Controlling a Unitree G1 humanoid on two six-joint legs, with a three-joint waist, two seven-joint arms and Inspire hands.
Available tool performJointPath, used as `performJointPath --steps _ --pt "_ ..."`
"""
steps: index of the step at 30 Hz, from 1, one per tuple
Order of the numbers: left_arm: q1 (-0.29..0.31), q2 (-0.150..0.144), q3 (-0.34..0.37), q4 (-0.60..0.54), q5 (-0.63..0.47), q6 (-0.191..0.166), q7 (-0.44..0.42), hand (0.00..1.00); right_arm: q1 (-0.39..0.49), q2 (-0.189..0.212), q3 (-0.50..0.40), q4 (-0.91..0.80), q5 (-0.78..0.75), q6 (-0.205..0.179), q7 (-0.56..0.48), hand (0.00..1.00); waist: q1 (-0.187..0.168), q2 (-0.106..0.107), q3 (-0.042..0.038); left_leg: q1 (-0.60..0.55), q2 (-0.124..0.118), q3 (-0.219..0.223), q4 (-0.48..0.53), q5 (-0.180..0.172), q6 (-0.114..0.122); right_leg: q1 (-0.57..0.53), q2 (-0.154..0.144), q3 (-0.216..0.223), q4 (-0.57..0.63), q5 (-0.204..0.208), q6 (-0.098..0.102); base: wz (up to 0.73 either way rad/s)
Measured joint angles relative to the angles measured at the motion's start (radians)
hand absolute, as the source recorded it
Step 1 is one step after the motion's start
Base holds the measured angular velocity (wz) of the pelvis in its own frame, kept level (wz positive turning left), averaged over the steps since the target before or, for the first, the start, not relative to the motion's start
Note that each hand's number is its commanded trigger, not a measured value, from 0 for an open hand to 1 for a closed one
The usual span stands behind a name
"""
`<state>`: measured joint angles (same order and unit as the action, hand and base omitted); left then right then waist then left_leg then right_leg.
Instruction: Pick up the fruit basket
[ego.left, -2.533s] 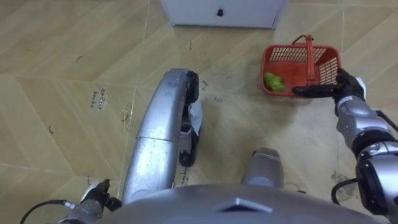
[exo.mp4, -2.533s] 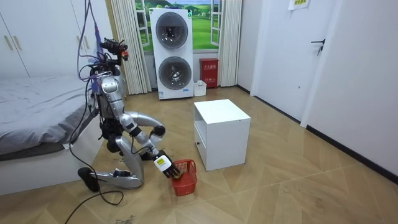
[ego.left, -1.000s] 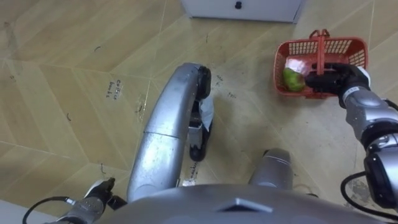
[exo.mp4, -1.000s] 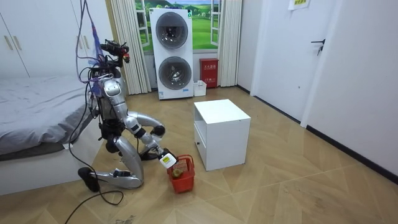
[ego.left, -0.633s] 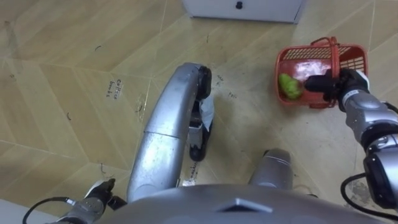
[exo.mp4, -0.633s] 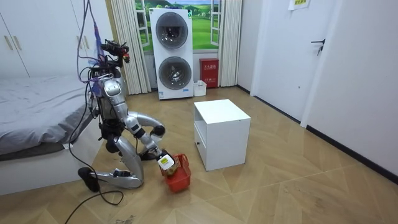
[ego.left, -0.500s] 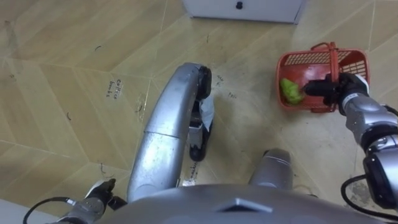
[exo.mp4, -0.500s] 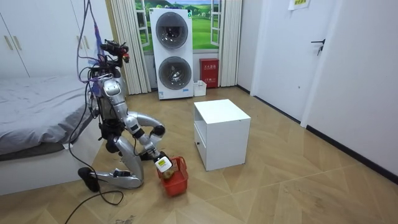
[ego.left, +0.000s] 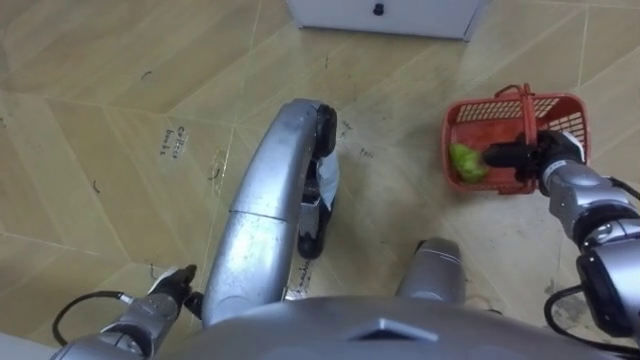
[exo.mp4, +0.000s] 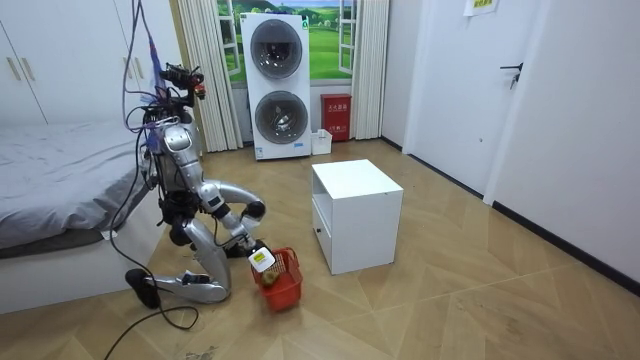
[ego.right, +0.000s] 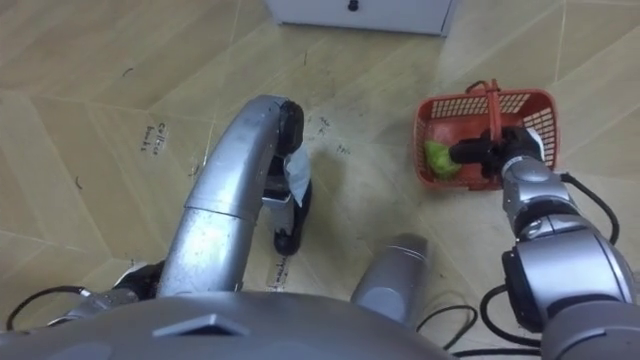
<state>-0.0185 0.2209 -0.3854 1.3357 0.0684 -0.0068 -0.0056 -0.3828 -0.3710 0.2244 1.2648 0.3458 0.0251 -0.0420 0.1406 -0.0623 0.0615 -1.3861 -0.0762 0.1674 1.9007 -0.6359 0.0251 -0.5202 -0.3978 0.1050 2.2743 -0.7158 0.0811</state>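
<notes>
— On the floor (ego.left: 120, 100) by the white cabinet (ego.left: 380, 15), what had just changed?

— The basket (ego.left: 487, 108) had shifted nearer the kneeling robot's knee and sat tipped. Shortly before, the right hand (ego.left: 535, 155) had only reached to its rim; now that hand was clenched round the handle (ego.left: 524, 108).

— So was it picked up?

— It looked grasped, but whether it had cleared the floor could not be told. The lift itself probably remained to be done.

— And the left hand (ego.left: 165, 295)?

— It hung low at the robot's side, and it was open.

— What was the basket like?

— It was a rectangular basket of red plastic lattice with a thin arched handle. A smooth green fruit (ego.left: 465, 162) lay at its left end. The floor was glossy herringbone wood.
</notes>
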Motion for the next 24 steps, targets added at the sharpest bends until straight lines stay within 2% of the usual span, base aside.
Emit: performJointPath --steps 5,10,12,16,20,22,24 --pt "-0.015 -0.002 0.009 -0.003 0.001 -0.001 -0.005 0.0 0.0 0.023 -0.006 -0.047 -0.003 0.0 0.001 1.0 -0.007 -0.001 0.0005 0.002 -0.007 -0.003 0.002 0.001 0.001 0.013 -0.001 -0.002 -0.001 0.0 0.0 0.0" --pt "-0.033 -0.002 0.008 -0.003 0.003 -0.002 -0.005 0.0 -0.001 0.028 -0.006 -0.083 -0.024 -0.002 0.001 1.0 -0.015 -0.007 0.0037 0.019 -0.02 -0.021 0.006 0.001 0.001 0.048 0.003 -0.03 -0.013 0.001 -0.001 0.07" --pt "-0.041 -0.003 0.009 -0.003 0.003 -0.003 -0.004 0.0 -0.001 0.03 -0.006 -0.105 -0.045 -0.002 0.002 1.0 -0.018 -0.01 0.0055 0.019 -0.022 -0.034 0.015 0.0 0.0 0.053 0.014 -0.029 -0.012 0.001 -0.001 -0.06" --pt "-0.056 -0.004 0.011 -0.01 0.001 -0.007 0.004 0.0 -0.001 0.033 -0.006 -0.122 -0.046 -0.001 0.0 1.0 -0.028 -0.019 0.0099 0.018 -0.027 -0.036 0.022 -0.001 0.003 0.061 0.014 -0.03 -0.011 0.001 -0.001 -0.01" --pt "-0.096 -0.003 0.03 -0.015 0.001 -0.008 0.023 0.0 -0.001 0.034 -0.009 -0.175 -0.044 0.0 -0.01 1.0 -0.035 -0.019 0.0091 0.02 -0.027 -0.038 0.034 -0.006 0.013 0.077 0.019 -0.031 -0.015 0.001 -0.001 0.02" --pt "-0.113 -0.003 0.03 -0.016 0.001 -0.008 0.035 0.0 -0.001 0.045 -0.009 -0.2 -0.044 -0.001 -0.016 1.0 -0.057 -0.019 0.0073 0.026 -0.044 -0.044 0.034 -0.006 0.015 0.095 0.024 -0.042 -0.03 0.001 0.0 0.13" --pt "-0.136 -0.003 0.044 -0.016 0.002 -0.013 0.042 0.0 -0.002 0.054 -0.01 -0.242 -0.048 0.0 -0.02 1.0 -0.063 -0.022 0.0058 0.036 -0.04 -0.045 0.029 -0.011 0.025 0.103 0.042 -0.034 -0.058 0.0 0.001 0.0"
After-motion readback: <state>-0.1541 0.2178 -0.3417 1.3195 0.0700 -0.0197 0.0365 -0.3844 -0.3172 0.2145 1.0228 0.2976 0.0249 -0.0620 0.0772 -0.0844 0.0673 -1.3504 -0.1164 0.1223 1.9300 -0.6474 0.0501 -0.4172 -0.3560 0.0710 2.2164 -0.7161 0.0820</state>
